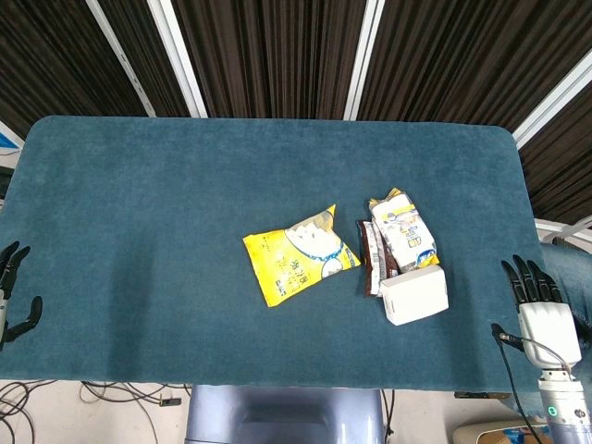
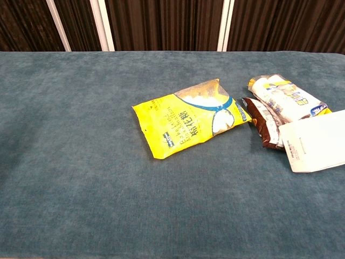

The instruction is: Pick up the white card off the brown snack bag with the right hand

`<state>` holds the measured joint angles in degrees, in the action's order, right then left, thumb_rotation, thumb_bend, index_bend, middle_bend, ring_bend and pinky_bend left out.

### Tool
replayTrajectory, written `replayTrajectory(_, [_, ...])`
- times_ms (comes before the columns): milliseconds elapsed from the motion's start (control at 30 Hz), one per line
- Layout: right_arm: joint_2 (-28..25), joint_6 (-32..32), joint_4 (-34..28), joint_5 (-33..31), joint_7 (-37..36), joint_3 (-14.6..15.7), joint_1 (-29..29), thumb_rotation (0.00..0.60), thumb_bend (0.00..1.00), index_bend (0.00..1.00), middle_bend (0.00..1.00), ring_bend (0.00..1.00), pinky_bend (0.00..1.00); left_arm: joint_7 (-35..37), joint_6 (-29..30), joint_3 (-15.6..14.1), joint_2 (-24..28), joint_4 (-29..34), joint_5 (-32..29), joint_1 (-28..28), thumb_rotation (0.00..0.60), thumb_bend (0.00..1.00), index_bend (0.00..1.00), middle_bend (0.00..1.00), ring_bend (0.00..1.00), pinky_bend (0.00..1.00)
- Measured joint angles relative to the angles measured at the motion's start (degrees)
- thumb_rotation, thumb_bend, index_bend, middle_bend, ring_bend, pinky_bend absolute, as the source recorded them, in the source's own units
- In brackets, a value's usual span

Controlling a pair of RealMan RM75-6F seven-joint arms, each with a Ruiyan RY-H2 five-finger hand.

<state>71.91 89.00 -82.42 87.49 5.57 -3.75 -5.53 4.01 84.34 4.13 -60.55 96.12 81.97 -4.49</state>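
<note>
On brown snack bag [image 1: 372,258], flat rectangular white card [image 1: 415,295]

The right hand [image 1: 536,301] has slim black fingers [image 1: 524,277] and a light grey, box-like back. Below it there is a pale grey wrist [image 1: 560,393], round in shape, with a small green light on it and some dark marks that are too small to read. A thin black cable [image 1: 509,356] runs beside the wrist. The left hand [image 1: 13,291] shows only in part at the picture edge: black fingers and a thin pale strip of its body.
</note>
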Motion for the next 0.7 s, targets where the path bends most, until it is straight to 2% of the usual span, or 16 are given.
replayTrajectory(700, [-0.7, -1.0, 0.2, 1.7, -3.8, 0.5, -0.3, 0.600, 0.15, 0.00, 0.01, 0.00, 0.16, 0.1, 0.1, -0.1, -0.1, -0.3, 0.1, 0.1, 0.600, 0.47, 0.01, 0.00, 0.03, 0.01])
